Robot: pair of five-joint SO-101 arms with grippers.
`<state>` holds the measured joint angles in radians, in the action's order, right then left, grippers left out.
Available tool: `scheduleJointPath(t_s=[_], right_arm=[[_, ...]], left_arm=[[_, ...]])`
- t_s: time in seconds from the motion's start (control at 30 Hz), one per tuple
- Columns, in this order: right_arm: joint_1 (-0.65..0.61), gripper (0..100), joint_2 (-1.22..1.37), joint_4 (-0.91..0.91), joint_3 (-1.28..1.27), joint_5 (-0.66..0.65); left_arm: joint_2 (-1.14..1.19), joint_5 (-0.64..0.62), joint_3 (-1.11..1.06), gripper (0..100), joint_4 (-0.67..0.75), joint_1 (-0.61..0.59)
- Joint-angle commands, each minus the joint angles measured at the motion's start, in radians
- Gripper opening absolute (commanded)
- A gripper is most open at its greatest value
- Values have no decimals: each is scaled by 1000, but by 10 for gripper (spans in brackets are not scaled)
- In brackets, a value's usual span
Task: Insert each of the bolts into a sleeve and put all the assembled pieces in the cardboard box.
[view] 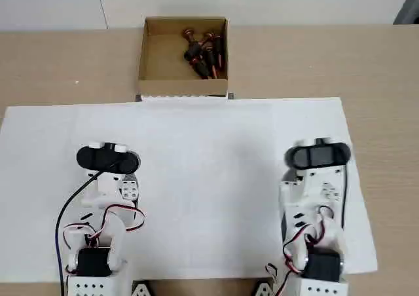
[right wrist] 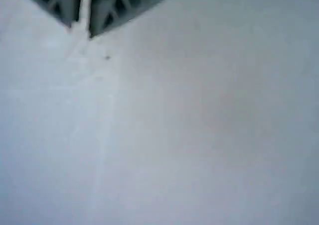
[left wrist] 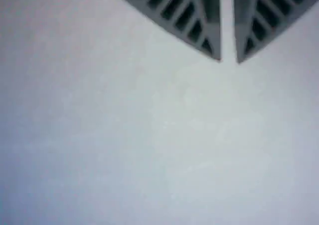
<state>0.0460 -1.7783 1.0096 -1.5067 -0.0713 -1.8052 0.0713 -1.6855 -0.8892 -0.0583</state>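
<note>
1. The left gripper has its two ribbed fingers drawn close, with only a thin slit between the tips. It holds nothing.
2. This gripper points down at the white paper sheet. I cannot tell whether the tips touch the paper.
3. The right gripper is closed tighter, with the barest line of a gap between its fingers. It also holds nothing.
4. Its tips sit right at the sheet, where a faint crease runs away from them.
5. In the high view, the cardboard box stands on the wooden table, with the sheet's far edge just at its front wall.
6. The assembled pieces, reddish-copper and dark, lie in a loose heap inside the box, along one of its side walls.
7. Two arms are folded low over the sheet, well away from the box and on the side its front wall faces. One arm sits off toward one box side and the other arm off toward the opposite side.
8. Each arm is tucked back on its base with a dark rounded head toward the box. I cannot tell from this view which arm is left and which is right.
</note>
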Motion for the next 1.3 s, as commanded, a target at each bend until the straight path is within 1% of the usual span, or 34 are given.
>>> scheduleJointPath(t_s=[0.0,0.5,0.7,1.27], right_arm=[[-36,3,-39,-22,-60,5],[-33,3,-36,-22,-155,8],[-35,3,-36,-65,-167,9],[-38,3,-36,-65,-167,3]], left_arm=[[-11,6,4,6,-3,-6],[-11,6,4,6,-3,-6],[-11,6,4,6,-3,-6],[-11,6,4,6,-3,-6]])
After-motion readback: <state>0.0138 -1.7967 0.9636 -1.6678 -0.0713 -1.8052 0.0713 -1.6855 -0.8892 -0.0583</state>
